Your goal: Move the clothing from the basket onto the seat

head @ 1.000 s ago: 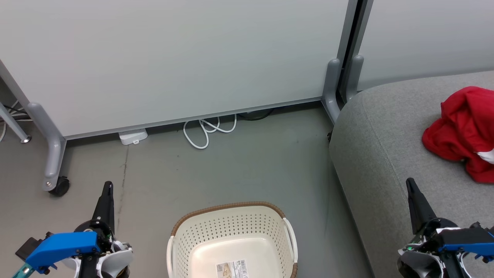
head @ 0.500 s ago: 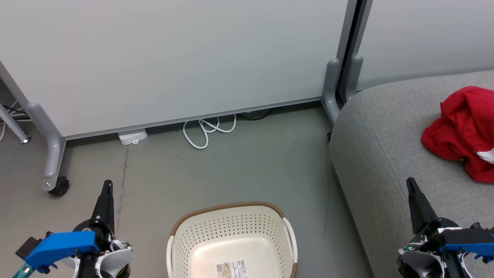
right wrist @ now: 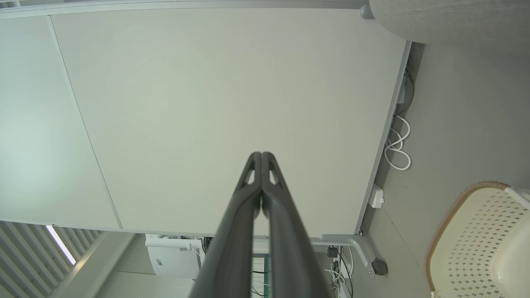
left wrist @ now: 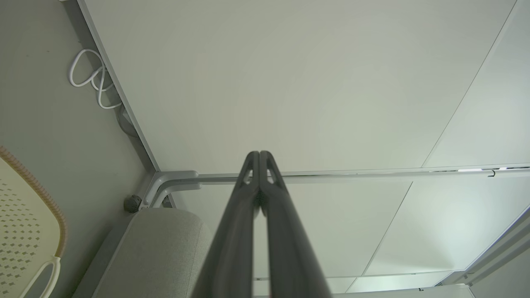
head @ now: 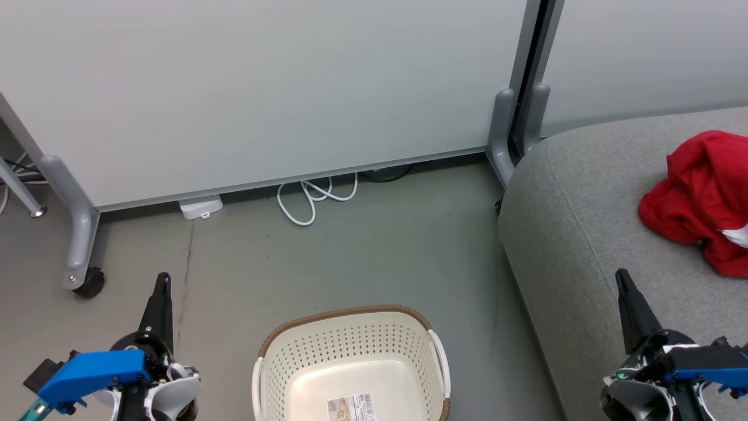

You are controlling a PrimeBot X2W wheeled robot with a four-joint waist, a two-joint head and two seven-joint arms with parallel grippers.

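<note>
Clothing (head: 698,199) sits on seat (head: 584,222), about 1-2 o'clock from right gripper (head: 622,279), the nearer arm. Basket (head: 350,342) looks empty, 4 o'clock of left gripper (head: 162,282). Both grippers pinched closed, holding nothing.

place: office-like room | signs: pale wheeled partition panels (head: 263,88); looped white floor cable (head: 306,223); grey woven-fabric sofa seat (head: 572,222)

The grey floor (head: 380,257) carries the cream perforated basket (head: 345,311), a looped white cable (head: 304,206) and a small white adapter box (head: 201,207), both at the partition (head: 292,88) base. The grey seat (head: 584,193) beside it bears crumpled red clothing (head: 698,199).
</note>
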